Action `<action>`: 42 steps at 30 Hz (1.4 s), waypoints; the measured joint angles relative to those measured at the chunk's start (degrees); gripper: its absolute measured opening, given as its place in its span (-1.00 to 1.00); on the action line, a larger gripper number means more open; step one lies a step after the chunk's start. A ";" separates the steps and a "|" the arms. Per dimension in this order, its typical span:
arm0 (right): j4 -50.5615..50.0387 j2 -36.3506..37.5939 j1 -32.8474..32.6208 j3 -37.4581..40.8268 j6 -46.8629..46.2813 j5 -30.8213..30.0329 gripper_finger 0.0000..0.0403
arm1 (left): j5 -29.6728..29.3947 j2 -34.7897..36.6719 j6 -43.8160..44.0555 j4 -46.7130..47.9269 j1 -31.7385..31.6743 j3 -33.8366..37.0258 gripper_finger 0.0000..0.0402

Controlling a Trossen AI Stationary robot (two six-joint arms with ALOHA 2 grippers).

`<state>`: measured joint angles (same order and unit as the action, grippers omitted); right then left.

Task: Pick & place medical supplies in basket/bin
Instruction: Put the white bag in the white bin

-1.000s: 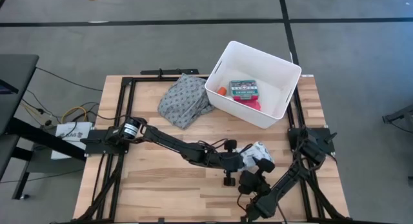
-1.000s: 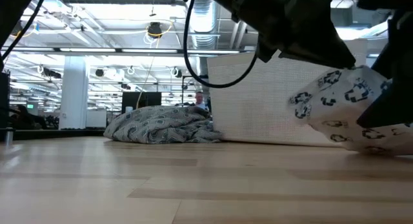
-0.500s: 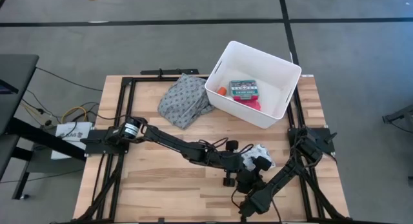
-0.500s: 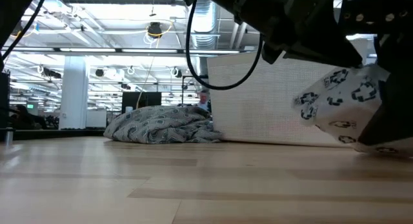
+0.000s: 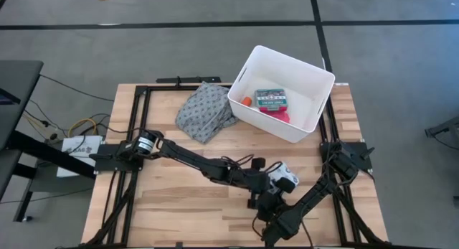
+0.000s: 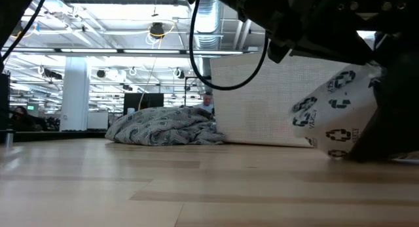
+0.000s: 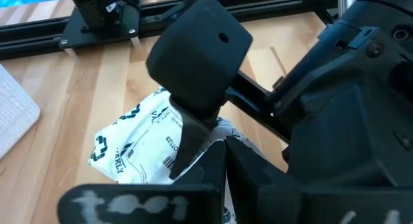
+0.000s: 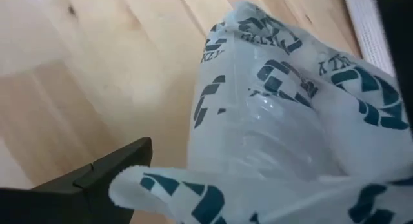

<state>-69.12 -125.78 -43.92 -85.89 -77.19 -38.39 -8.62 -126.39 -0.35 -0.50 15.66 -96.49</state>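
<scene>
White patterned pack (image 5: 284, 179) is seen low over the bench (image 5: 172, 199), clamped between the left fingers (image 7: 193, 137). Right fingers (image 8: 97, 179) lie just beside it; they are wide open. Tub (image 5: 313, 80) stands well apart.

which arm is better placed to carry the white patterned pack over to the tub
Probably the left. The left gripper already meets the white patterned soft pack, and its arm stretches across the table. The right gripper crowds the same pack from the near edge; its fingers are wide open. The white tub lies beyond.
</scene>
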 joint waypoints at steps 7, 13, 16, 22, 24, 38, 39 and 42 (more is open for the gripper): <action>0.42 -0.01 0.02 0.00 3.80 0.44 0.95 | 0.92 0.00 -0.39 0.29 0.02 0.00 -1.00; 0.39 -0.04 0.02 0.00 4.00 0.46 0.95 | 0.90 0.00 -0.38 0.12 -0.02 0.00 -1.00; 0.39 -0.07 0.07 0.00 4.12 0.44 0.95 | 0.87 0.00 -0.38 0.10 -0.02 0.00 -1.00; 0.38 -0.11 0.09 0.00 4.18 0.36 0.95 | 0.83 0.00 -0.38 0.05 -0.07 0.00 -1.00; 0.38 -0.12 0.11 0.00 4.19 -0.02 0.95 | 0.80 0.00 -0.38 0.00 -0.07 0.00 -1.00; 0.39 -0.20 0.61 0.00 4.39 -0.73 0.95 | 0.81 0.02 -0.34 -0.30 -0.09 -0.04 -1.00; 0.39 -0.20 0.73 0.00 4.40 -0.79 0.95 | 0.81 0.04 -0.34 -0.26 -0.09 -0.04 -1.00; 0.39 -0.20 0.83 0.00 4.38 -0.81 0.94 | 0.85 0.07 -0.34 -0.18 -0.11 -0.04 -1.00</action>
<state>-68.73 -125.97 -43.09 -85.89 -72.82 -39.20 -7.77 -126.31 -0.69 -0.68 15.55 -96.53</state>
